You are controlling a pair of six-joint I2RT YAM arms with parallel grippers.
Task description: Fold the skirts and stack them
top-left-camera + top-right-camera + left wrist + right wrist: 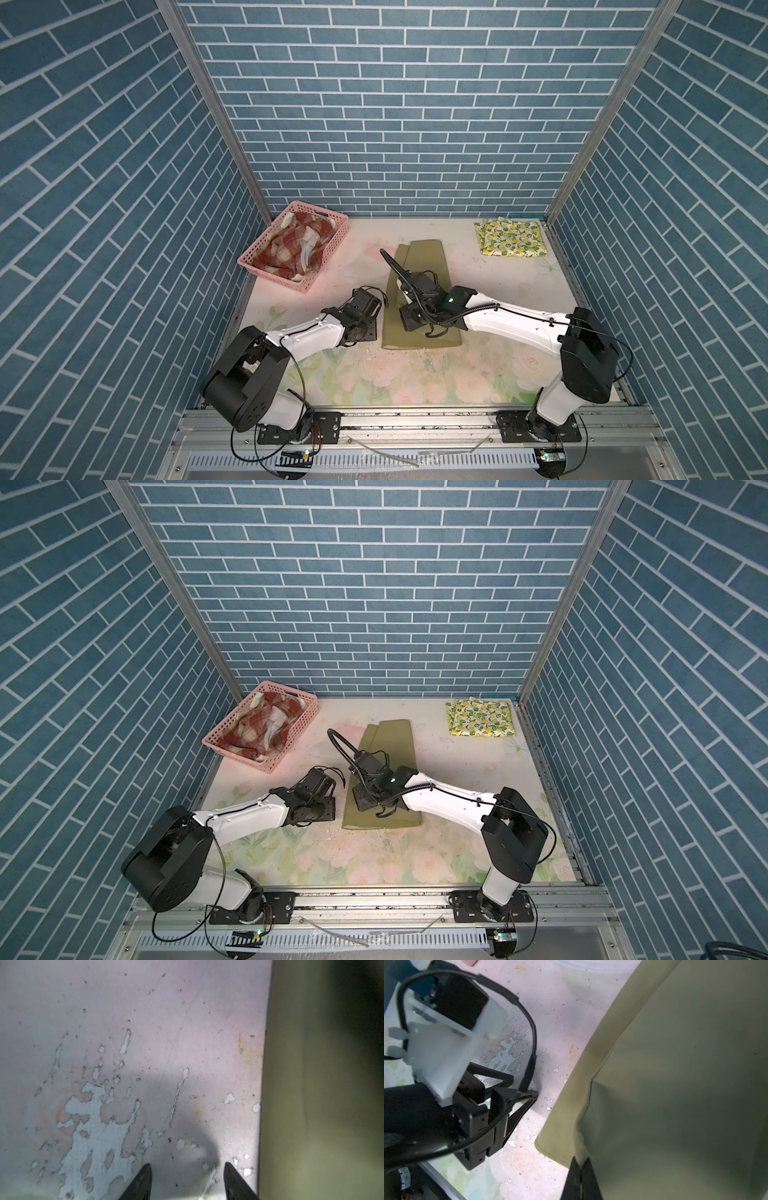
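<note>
Right wrist view: the right jaws are clenched on the hemmed edge of the plain olive green cloth skirt [675, 1084], which puckers up to their tips. Just beside them the left jaws stand released and empty over the faded rose-printed table [145, 1022], with the olive skirt's long edge just off one tip. In both top views that skirt stretches away beyond the right jaws as a long folded strip. Farther beyond the left jaws, a pink perforated plastic basket [328, 254] holds a rumpled rust-red and cream plaid skirt [286, 249]. Far beyond the right jaws lies a folded white lemon-and-leaf print skirt [513, 241].
</note>
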